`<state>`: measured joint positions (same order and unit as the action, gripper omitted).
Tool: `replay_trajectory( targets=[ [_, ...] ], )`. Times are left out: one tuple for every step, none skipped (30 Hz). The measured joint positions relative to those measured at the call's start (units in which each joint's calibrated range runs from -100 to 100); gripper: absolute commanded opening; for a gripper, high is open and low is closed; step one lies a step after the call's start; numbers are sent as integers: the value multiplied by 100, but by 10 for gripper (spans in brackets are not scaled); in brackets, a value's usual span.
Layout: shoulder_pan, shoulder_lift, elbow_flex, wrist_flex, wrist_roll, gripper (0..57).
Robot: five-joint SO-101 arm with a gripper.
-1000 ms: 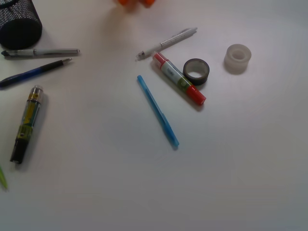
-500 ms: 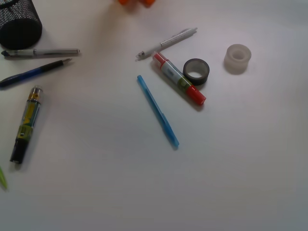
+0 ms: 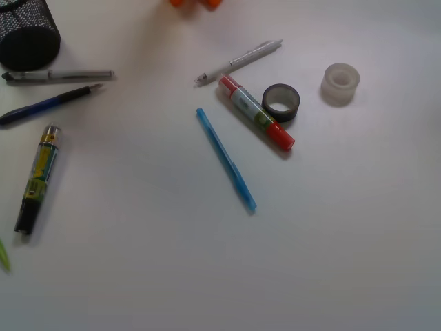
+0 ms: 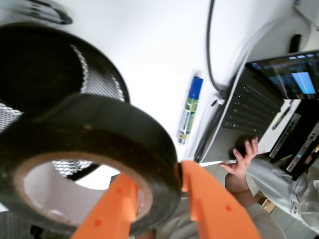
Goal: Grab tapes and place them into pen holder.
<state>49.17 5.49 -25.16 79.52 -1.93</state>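
Observation:
My gripper [image 4: 157,174] is shut on a wide black tape roll [image 4: 94,134]: one orange finger [image 4: 117,204] is inside the ring and the other [image 4: 209,204] is outside its wall. The black mesh pen holder [image 4: 60,69] fills the wrist view just behind the roll. In the front view the pen holder [image 3: 27,31] stands at the top left corner. Only orange bits of the gripper [image 3: 195,3] show at the top edge there. A smaller dark tape ring [image 3: 281,102] lies against a red-capped marker [image 3: 256,113]. A translucent whitish tape [image 3: 340,84] sits to its right.
Pens are scattered on the white table: a white pen [image 3: 238,62], a blue pen [image 3: 225,158], a grey pen [image 3: 58,74], a dark blue pen [image 3: 48,103] and a yellow-black marker [image 3: 38,178]. A laptop [image 4: 259,99], a cable and a person's hand [image 4: 244,159] lie on the table.

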Motion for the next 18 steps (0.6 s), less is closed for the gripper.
replay_trajectory(
  targets=[
    [-7,0,63,0,5,3],
    [-59,0,153,0,-5,3],
    [-96,0,279,0,-5,3],
    [-104,0,422,-52,-15,3],
    [-111,0,566,-121,-15,3],
    [-89,0,701,-199,-15,3],
    [-37,0,845,-276,-10,3],
    [-37,0,970,-346,5,3],
    [-37,0,1087,-415,15,3],
    [-67,0,1186,-475,5,3],
    [-118,0,1258,-527,0,3],
    [-126,0,1312,-570,0,3],
    [-133,0,1348,-596,-10,5],
    [-133,0,1357,-605,-10,8],
    [-118,0,1357,-605,0,19],
    [-81,0,1357,-605,0,52],
    [-59,0,1357,-605,0,106],
    [-52,0,1357,-605,0,172]
  ],
)
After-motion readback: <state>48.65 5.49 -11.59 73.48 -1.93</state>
